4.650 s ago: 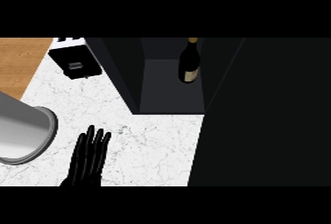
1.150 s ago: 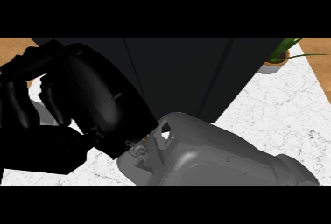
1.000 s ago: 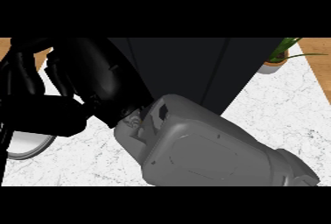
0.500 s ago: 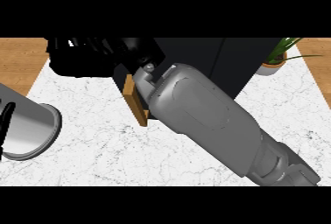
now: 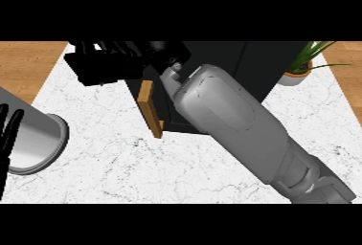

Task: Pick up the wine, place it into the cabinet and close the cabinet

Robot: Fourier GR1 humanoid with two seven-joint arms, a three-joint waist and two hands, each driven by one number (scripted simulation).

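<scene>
While reaching past the cabinet door [image 5: 150, 108], right robot hand [image 5: 130, 51], fingers unclear.

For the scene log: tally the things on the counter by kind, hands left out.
Cabinet: 1
Cabinet door, wooden handle showing: 1
Black toaster-like appliance: 1
Grey metal cylinder: 1
Potted plant: 1
Total: 5
No wine bottle is in sight.

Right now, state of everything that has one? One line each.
cabinet: door shut or nearly shut
wine: not visible
right hand: at the cabinet's top left, fingers straight, holding nothing visible
left hand: open, resting at left edge
metal pot: on the counter, upright
plant: upright beside cabinet
</scene>
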